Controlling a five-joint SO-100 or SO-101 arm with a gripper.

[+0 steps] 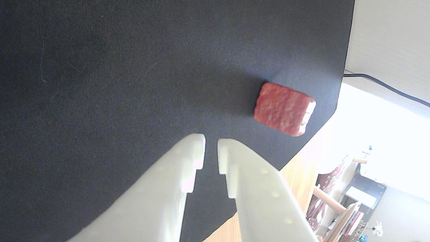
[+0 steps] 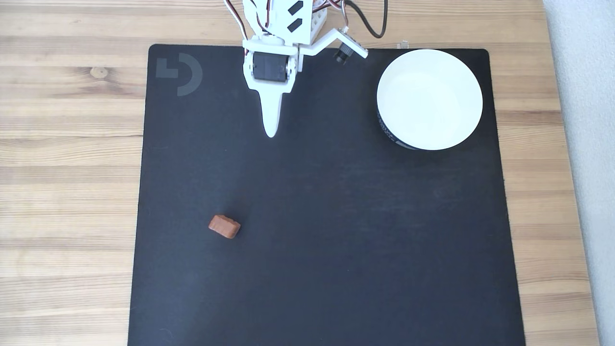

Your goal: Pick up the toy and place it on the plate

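Your workspace: a light wooden plank table (image 2: 67,144) under a black rectangular fabric mat (image 2: 336,240).

You can see a grey logo (image 2: 178,73) in the mat's upper left corner in the fixed view. In the wrist view, bright daylight washes out the room beyond, where a thin dark cable (image 1: 386,86) crosses a pale wall (image 1: 393,33).
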